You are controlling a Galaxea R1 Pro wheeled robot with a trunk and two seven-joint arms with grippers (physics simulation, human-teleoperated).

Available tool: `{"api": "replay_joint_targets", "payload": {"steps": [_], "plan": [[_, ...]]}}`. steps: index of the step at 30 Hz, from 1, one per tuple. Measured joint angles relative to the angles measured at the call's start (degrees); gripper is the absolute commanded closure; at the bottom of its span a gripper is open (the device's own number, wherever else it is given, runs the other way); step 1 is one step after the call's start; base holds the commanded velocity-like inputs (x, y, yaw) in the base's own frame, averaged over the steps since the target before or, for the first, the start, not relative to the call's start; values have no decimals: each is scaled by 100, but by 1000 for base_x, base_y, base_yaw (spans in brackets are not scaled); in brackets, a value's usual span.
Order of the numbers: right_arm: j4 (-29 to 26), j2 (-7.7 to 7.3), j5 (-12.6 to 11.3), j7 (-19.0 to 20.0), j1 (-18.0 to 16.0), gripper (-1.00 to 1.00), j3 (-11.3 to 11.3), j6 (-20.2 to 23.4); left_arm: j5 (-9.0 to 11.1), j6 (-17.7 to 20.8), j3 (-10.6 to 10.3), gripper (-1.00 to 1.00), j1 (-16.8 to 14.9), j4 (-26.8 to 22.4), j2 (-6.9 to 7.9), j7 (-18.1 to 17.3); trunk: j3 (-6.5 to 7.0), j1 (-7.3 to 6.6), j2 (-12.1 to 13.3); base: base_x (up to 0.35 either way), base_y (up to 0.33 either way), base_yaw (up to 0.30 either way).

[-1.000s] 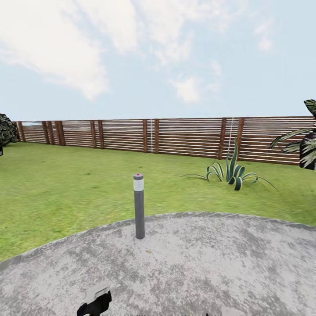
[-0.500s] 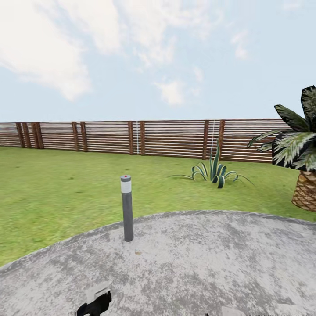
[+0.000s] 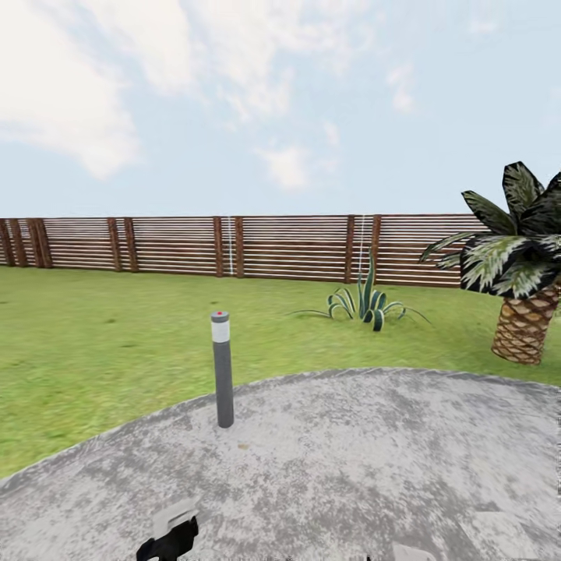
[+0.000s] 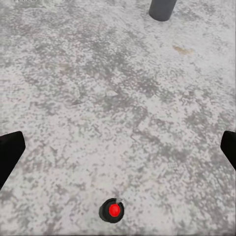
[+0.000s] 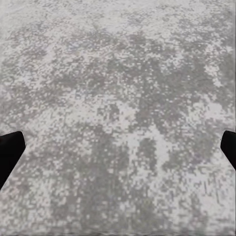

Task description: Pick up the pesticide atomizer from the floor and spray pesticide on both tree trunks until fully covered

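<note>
The garden lawn [image 3: 93, 335] stretches to a brown slatted fence [image 3: 273, 248]. The pesticide atomizer is out of view, but a short palm and its trunk are in view. My left gripper [image 4: 118, 150] hangs open over grey speckled paving [image 4: 98, 88], its dark fingertips [image 4: 10, 152] far apart with nothing between them. My right gripper [image 5: 118, 150] is open too, over bare paving [image 5: 118, 98]. A dark part of my left arm [image 3: 167, 539] shows at the head view's lower edge.
A grey bollard [image 3: 223, 370] with a red dot stands near the rim of the round paved pad [image 3: 374, 460]; its base [image 4: 162, 7] shows in the left wrist view. A small dark round thing with a red centre [image 4: 113, 210] lies on the paving. An agave [image 3: 362, 300] and a short palm [image 3: 522, 288] grow at the right.
The camera has swung to the right: the short palm has come mostly into view and the dark bush at the far left has left it. The arms look unmoved.
</note>
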Motion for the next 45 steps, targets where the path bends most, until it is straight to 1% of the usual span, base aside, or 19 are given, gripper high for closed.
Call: {"api": "replay_joint_targets", "payload": {"steps": [21, 33, 40, 45], "plan": [[-4, -6, 0, 0, 0, -100, -18, 0, 0, 1, 0, -100, 0, 0, 0, -1, 84, -1, 0, -34, 48, -265], [-5, -6, -1, 1, 0, -100, -22, 0, 0, 0, 0, -100, 0, 0, 0, -1, 105, -1, 0, -151, 234, -115], [-6, -10, -4, 0, 0, -100, -28, -1, 0, 2, -2, -100, 1, 0, 0, -2, 125, -2, 0, -36, 59, -236], [-4, -6, -1, 0, -1, -100, -22, -1, 1, 2, -3, -100, 2, -2, 1, -1, 132, -2, 0, -4, 8, -84]]}}
